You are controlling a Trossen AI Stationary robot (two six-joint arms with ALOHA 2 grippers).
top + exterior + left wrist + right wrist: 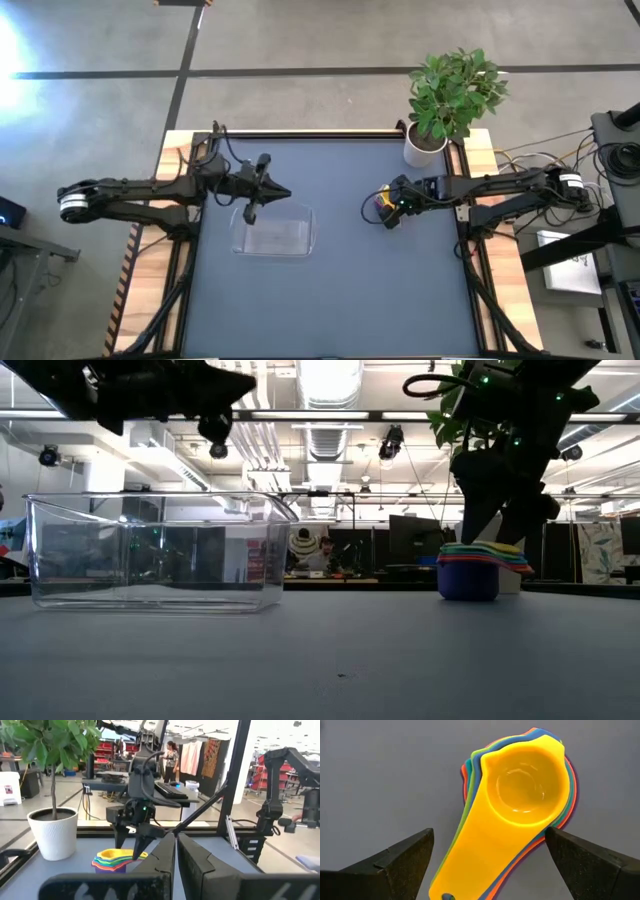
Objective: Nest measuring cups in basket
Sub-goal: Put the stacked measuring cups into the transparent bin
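My right gripper point(487, 865) hangs with jaws spread wide over the nested measuring cups point(520, 805), yellow on top. I should straddle the handles squarely, then carry to the basket point(273, 235).

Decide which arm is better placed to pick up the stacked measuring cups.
Right. The right gripper hangs open directly over the measuring cups, fingers either side. The left gripper is shut above the basket, away from them.

open-plan robotics lab, concrete floor point(300, 40), exposed ceiling ducts point(325, 385), desks with monitors point(410, 530)
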